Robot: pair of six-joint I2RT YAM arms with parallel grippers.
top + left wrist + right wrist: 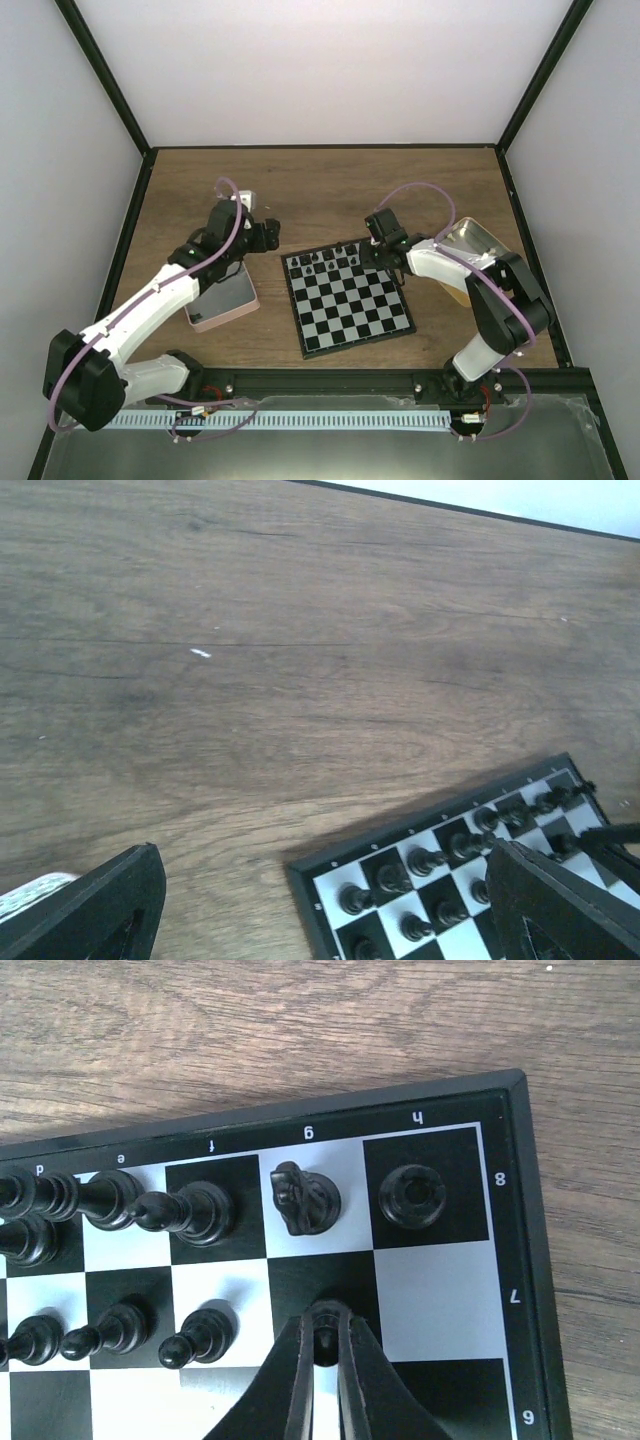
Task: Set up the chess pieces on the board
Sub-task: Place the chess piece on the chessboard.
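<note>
Your wood table (330,185), boxed in by white walls (330,70), has the board (350,305) right of centre — right pincer (326,1345) is clamped on a black pawn (326,1333) at g7, left pincer (330,905) gapes open beside its far corner.

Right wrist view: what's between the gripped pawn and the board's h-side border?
Just the bare pale h7 square between pawn and border; no piece on it. Right wrist view shows it.

- Your board (350,305) sits mid-frame, chess pieces (335,262) along its upper edge.
- The tray (225,300) lies left of it, the tin (470,245) upper right.
- A pawn (326,1336) stands near its upper-right corner.
</note>
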